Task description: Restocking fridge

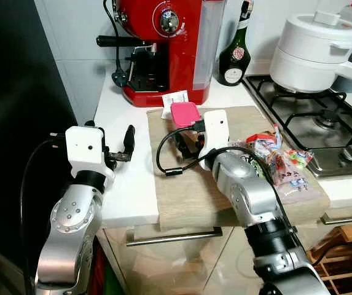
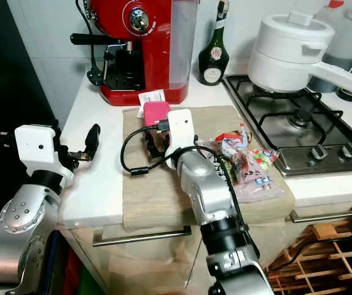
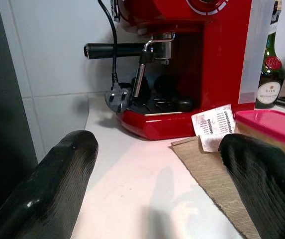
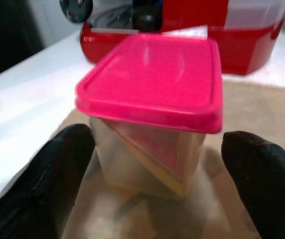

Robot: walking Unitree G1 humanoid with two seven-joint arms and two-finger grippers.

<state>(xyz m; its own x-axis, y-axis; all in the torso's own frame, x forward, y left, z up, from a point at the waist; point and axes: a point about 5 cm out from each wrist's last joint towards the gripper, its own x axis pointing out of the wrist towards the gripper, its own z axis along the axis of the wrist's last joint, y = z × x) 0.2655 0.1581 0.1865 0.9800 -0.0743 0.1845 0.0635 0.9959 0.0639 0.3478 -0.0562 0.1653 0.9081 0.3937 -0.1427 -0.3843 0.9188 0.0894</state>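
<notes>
A clear food container with a pink lid (image 1: 185, 114) stands at the back of a tan mat (image 1: 188, 196) on the white counter. My right gripper (image 1: 183, 141) is open just in front of it. In the right wrist view the container (image 4: 149, 99) sits between and slightly beyond the two black fingers (image 4: 65, 164), and neither touches it. My left gripper (image 1: 123, 149) hovers open over the bare counter to the left of the mat, holding nothing. In the left wrist view the pink lid (image 3: 271, 124) shows past one finger.
A red espresso machine (image 1: 163, 43) stands behind the mat with a paper receipt (image 1: 176, 98) at its foot. Snack packets (image 1: 280, 163) lie on the mat's right side. A dark bottle (image 1: 235, 52), a gas hob (image 1: 311, 117) and a white pot (image 1: 314, 52) are to the right.
</notes>
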